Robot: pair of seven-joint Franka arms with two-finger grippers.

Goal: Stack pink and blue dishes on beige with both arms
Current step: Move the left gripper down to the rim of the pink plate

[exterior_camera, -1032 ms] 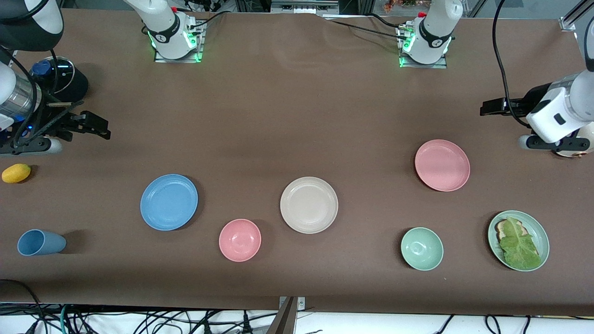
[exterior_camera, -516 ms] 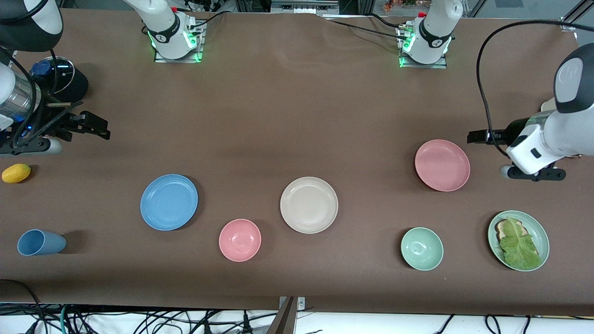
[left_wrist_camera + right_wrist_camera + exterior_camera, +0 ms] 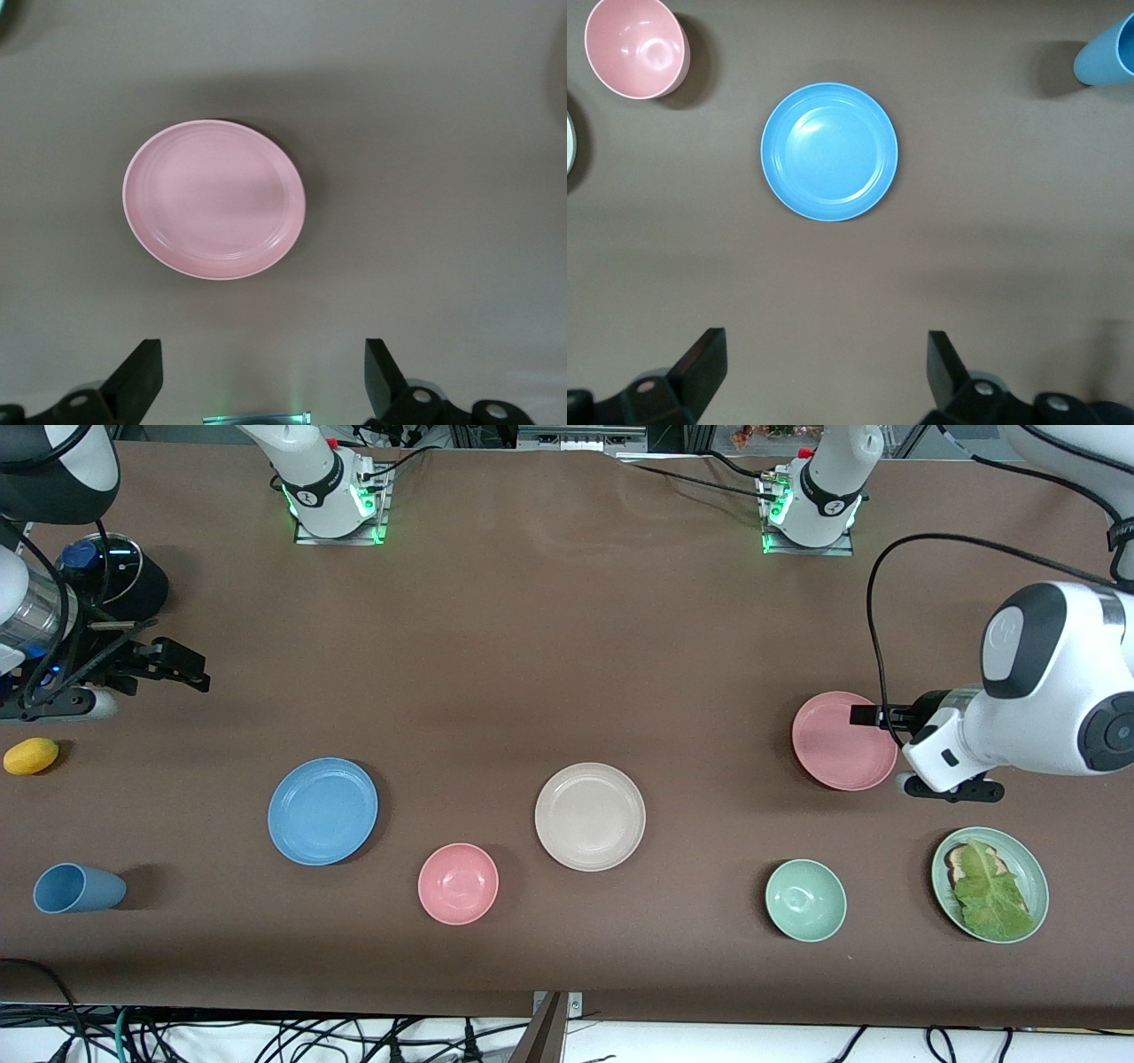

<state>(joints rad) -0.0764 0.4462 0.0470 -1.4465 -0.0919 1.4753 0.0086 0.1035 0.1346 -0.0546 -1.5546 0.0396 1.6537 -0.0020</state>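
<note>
We see the pink plate (image 3: 843,741) flat on the counter (image 3: 567,646) under our left claw (image 3: 257,376), open wide and empty. The blue plate (image 3: 322,811) lies below our right claw (image 3: 824,372), also open, empty. The beige plate (image 3: 590,816) sits between them.

Blue plate (image 3: 829,151) on brown table (image 3: 992,230), pink bowl (image 3: 635,47), blue cup (image 3: 1107,51)

Even overhead light, sharp frames; my wrist views show soft shadows beside the pink plate (image 3: 213,198) and blue plate (image 3: 829,151).
</note>
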